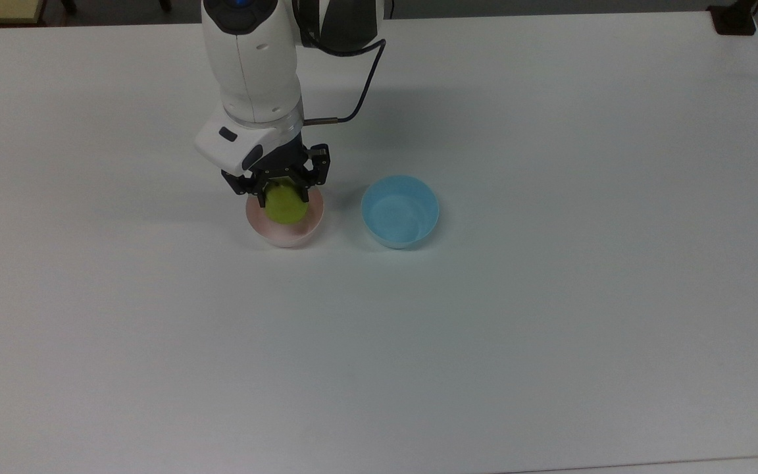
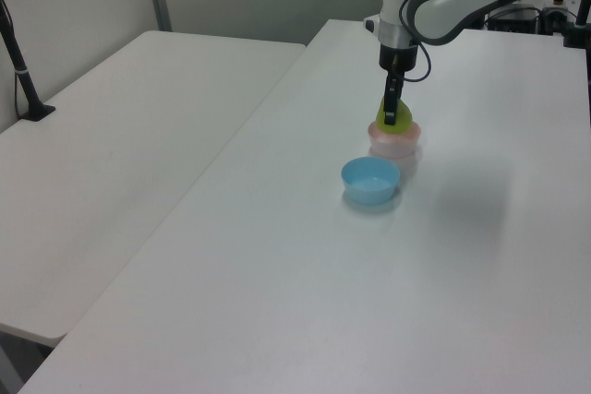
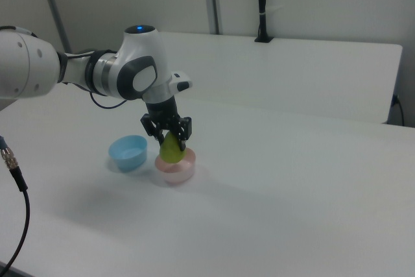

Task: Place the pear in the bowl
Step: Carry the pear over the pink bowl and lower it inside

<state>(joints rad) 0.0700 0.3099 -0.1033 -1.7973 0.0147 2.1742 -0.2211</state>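
The yellow-green pear (image 1: 286, 207) hangs narrow end up between my fingers, its round bottom dipping into the pale pink bowl (image 1: 287, 237). My gripper (image 1: 281, 192) stands straight above the bowl and is shut on the pear. In the left view the pear (image 2: 398, 118) pokes up above the pink bowl (image 2: 395, 143) with the gripper (image 2: 391, 114) over it. In the right view the pear (image 3: 171, 151) hangs at the bowl's rim under the gripper (image 3: 170, 139). The bowl rests on the white table.
A light blue bowl (image 1: 399, 210) stands just beside the pink one, on the top view's right. A black cable (image 1: 360, 95) trails from the wrist. A second white table (image 2: 120, 136) adjoins, with a black post (image 2: 20, 57) on it.
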